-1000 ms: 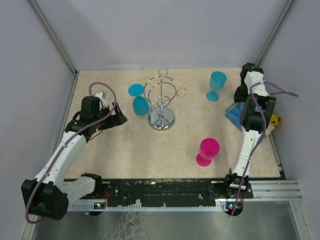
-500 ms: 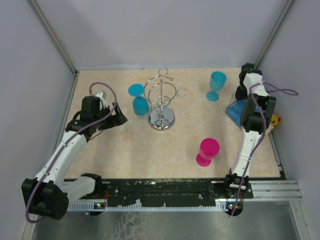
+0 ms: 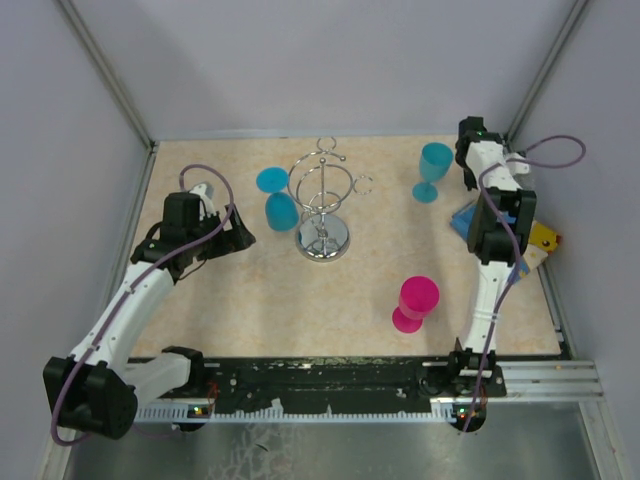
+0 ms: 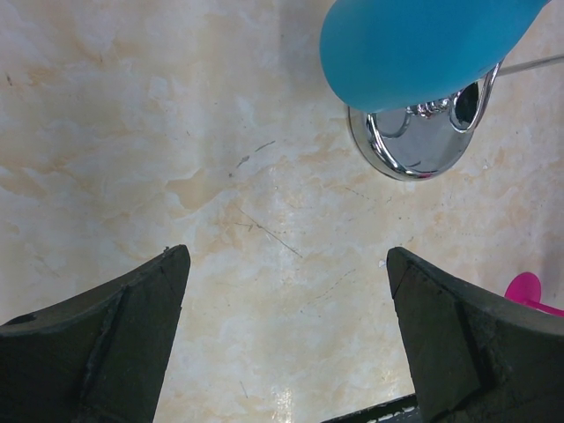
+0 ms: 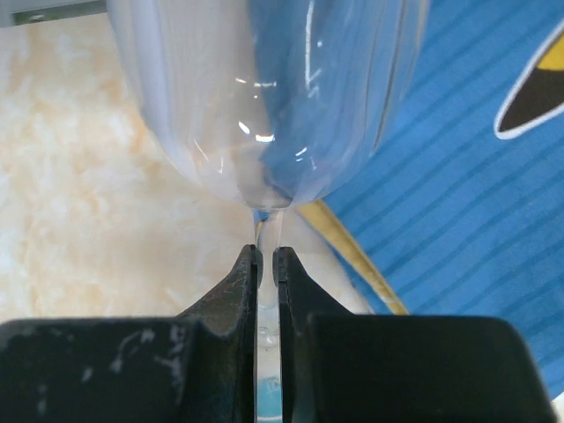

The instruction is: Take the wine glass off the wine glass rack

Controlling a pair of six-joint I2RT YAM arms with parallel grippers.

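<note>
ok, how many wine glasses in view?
4: hanging teal glass on the rack, left side; standing teal glass back right; pink glass front right; clear glass in the right pincer.

The wine glass rack is made of shiny silver wire. It has a round base like a mirror, a thin post in the middle, and curly loop arms with little balls at the tips. It stands straight up near the middle of the table, a little closer to the left edge than to the right edge.

The wine glass is bright blue. It hangs on the left side of the rack, tipped over, with its round foot toward the far edge. In the left wrist view, its blue bowl shows just above the rack's shiny base.
</note>
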